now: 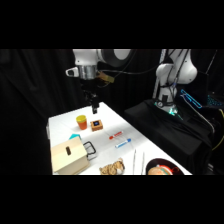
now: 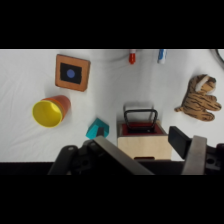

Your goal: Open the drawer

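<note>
Across the white table in the side view, we take the pale wooden drawer as our landmark; it sits at the table's near left corner, its black wire handle facing right. Beyond the drawer we see an orange cup, and just right of that cup a small orange-brown cube with a dark top. Right of the drawer lie a red marker and a blue marker. A striped plush tiger lies near the drawer's front at the picture's lower edge. The gripper hangs well above the table, over the area by the drawer, touching nothing.

Looking down in the wrist view, we see the drawer just above the gripper's black linkage, with its handle pointing up the picture. A small teal block lies just left of the drawer. Farther left stands the cup, its yellow inside showing, and above it the cube. The tiger lies well right of the drawer. The two marker tips, red and blue, show at the top. We see the gripper with its fingers spread apart and nothing between them.
</note>
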Robot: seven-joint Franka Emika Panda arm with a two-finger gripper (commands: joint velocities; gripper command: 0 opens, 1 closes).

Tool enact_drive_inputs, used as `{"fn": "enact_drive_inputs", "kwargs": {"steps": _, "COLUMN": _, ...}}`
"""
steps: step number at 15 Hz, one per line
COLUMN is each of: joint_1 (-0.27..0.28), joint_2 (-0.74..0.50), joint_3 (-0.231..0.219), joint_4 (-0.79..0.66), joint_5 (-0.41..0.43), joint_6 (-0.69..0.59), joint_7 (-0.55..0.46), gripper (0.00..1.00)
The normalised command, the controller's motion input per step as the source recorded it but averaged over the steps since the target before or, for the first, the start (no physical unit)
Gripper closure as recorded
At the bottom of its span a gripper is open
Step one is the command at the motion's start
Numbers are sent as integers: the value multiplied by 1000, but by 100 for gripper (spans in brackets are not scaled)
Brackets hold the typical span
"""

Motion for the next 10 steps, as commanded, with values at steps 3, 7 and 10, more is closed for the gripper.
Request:
{"fn": "enact_drive_inputs", "kwargs": {"steps": 3, "joint_1": -9, "joint_2": 289, "joint_3": 48, "joint_4": 264, "joint_5": 140, "joint_6": 195, "joint_7": -39, "gripper": 0}}
{"fn": "enact_drive_inputs", "kwargs": {"steps": 7, "joint_1": -16, "joint_2": 269, "joint_3": 55, "joint_4": 234, "joint_5": 128, "joint_6": 168, "joint_7": -69, "gripper": 0}}
{"fn": "enact_drive_inputs", "kwargs": {"steps": 10, "joint_1": -22, "joint_2": 197, "joint_3": 55, "joint_4": 187, "joint_5": 116, "joint_6": 149, "joint_7": -88, "gripper": 0}}
